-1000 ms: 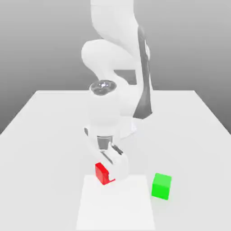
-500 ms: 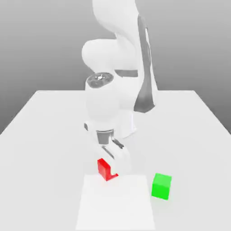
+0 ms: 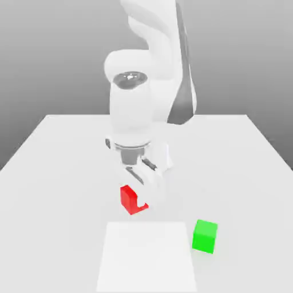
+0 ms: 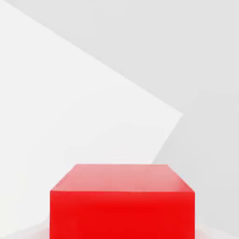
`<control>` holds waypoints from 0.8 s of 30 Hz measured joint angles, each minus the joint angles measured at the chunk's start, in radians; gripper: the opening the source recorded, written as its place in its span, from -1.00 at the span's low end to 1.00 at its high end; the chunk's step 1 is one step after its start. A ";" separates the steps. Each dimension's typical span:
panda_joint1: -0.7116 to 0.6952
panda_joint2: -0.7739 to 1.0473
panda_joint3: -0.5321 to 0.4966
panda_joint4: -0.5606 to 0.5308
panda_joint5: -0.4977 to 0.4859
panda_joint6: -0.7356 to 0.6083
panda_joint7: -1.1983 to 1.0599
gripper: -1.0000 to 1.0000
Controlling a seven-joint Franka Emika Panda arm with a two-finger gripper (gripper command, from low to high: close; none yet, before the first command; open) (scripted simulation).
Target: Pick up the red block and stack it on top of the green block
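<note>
Between my fingers, red block [image 3: 132, 200] pinched tight in my pincer [image 3: 139, 200], lifted clear of the table [image 3: 57, 171], green block [image 3: 205, 236] below and toward the exterior view's right, resting on the table.

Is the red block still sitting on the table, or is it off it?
Off it: the claw holds the red block above the table.

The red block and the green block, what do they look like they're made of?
The red block: probably hard plastic, uniform colour, smooth faces with a faint sheen on the upper one. The green block: likely the same, flat even colour, crisp edges. Both are simulator renders, so material stays a guess.
</note>
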State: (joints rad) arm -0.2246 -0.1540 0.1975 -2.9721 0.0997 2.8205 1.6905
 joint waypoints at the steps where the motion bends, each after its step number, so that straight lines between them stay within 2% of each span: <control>1: 0.007 0.001 0.016 0.011 0.001 -0.009 0.034 -1.00; 16: 0.132 0.030 0.266 0.192 0.017 -0.152 0.596 -1.00; 24: 0.073 0.084 0.299 0.207 -0.209 -0.127 0.790 -1.00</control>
State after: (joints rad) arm -0.1517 -0.0702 0.4966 -2.7649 -0.1090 2.6931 2.4807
